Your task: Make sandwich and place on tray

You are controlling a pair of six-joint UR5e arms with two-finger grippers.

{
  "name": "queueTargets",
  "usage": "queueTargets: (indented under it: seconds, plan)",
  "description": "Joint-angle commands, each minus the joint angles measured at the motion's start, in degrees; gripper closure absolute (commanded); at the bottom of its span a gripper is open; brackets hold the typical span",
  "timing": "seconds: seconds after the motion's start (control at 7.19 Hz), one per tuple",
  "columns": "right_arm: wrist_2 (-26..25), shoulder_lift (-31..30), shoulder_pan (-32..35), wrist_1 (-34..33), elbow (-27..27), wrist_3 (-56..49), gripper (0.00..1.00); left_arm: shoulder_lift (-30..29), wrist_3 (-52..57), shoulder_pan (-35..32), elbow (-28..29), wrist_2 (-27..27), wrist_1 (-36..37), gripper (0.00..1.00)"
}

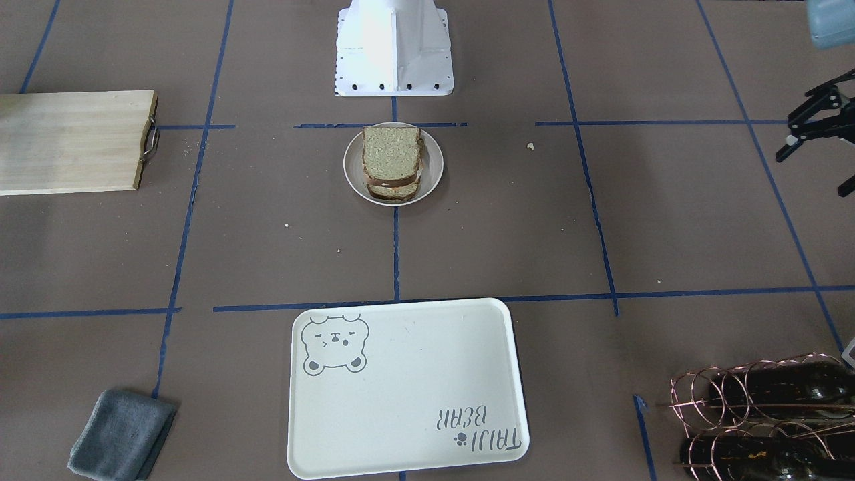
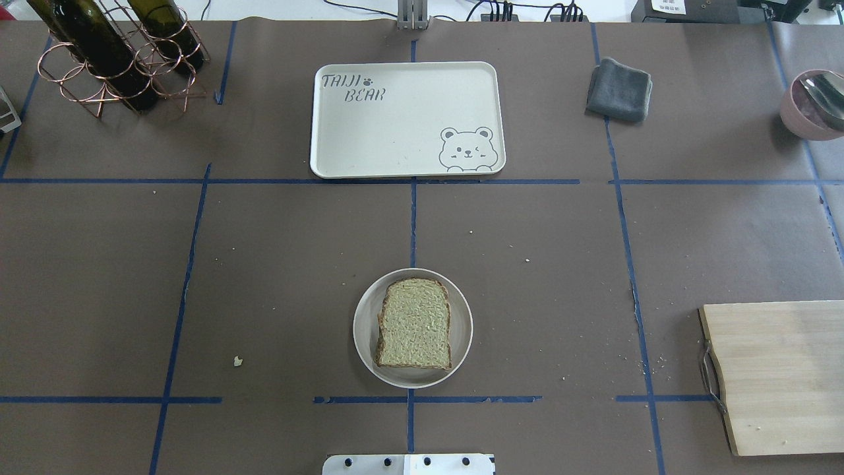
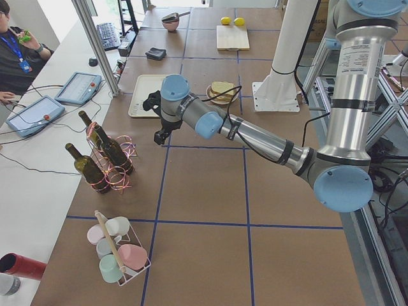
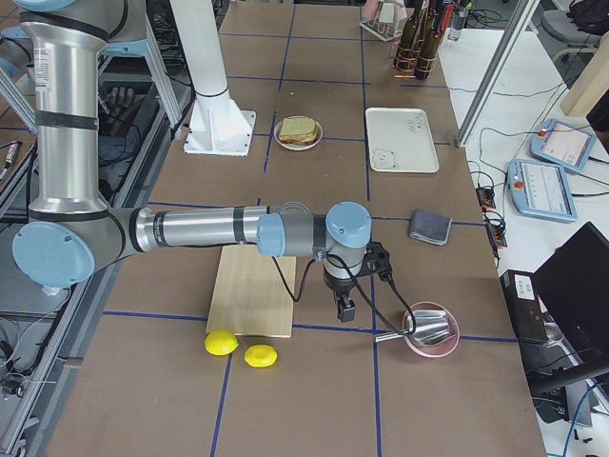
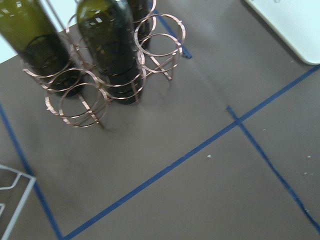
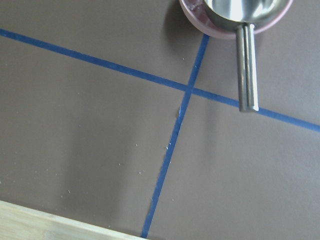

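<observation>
A: How far along is it? Start at the left.

B: Far left, by the wine bottles [image 2: 112, 59], hangs the left gripper [image 1: 788, 141]. Its fingers look spread, with nothing between them. It is well apart from the food.

A: And the middle?

B: Near the robot's base sits the plate [image 2: 364, 330], and on it the sandwich [image 2: 414, 323], already stacked. One slice lies squarely on top and another under it, with a darker layer between them in the front view. I cannot make out the egg for certain. Straight beyond, on the far side, lies the tray [image 2: 395, 132], with nothing on it.

A: The right?

B: A grey cloth [image 2: 618, 89] far off, a cutting board [image 2: 778, 376] near, a pink bowl [image 2: 808, 105] at the edge. The right gripper [image 4: 344, 309] hangs over the table between board and bowl. Its fingers are wide apart.

A: So?

B: I'd judge the building done. What's left is carrying the sandwich across to the tray, and neither gripper is near it yet.
</observation>
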Motion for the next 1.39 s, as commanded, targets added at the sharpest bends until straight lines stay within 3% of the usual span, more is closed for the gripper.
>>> queueTargets:
  seconds: [0.0,0.28,0.56,0.83,1.11,1.25]
  plan:
    - [0.4,-2.7,1.6,-1.6,2.5,0.1,0.00,-6.3,-15.1,13.2,-1.0,8.4,-1.1,0.00]
    - [0.2,-2.8,1.6,-1.6,2.6,0.7,0.00,-12.2,-38.5,23.3,-1.0,10.3,-1.5,0.00]
    - [0.1,-2.7,1.6,-1.5,2.8,1.5,0.00,-17.8,-55.6,34.9,-0.6,17.4,-1.6,0.00]
    - [0.1,-2.7,1.6,-1.5,2.8,1.5,0.00,-19.7,-63.2,44.3,1.0,27.0,-1.9,0.00]
    - [0.1,-2.7,1.6,-1.5,2.8,1.5,0.00,-19.9,-69.1,48.2,7.6,32.1,-12.2,0.00]
    - [0.1,-2.7,1.6,-1.5,2.8,1.5,0.00,-20.0,-69.2,49.8,9.0,33.8,-13.1,0.08]
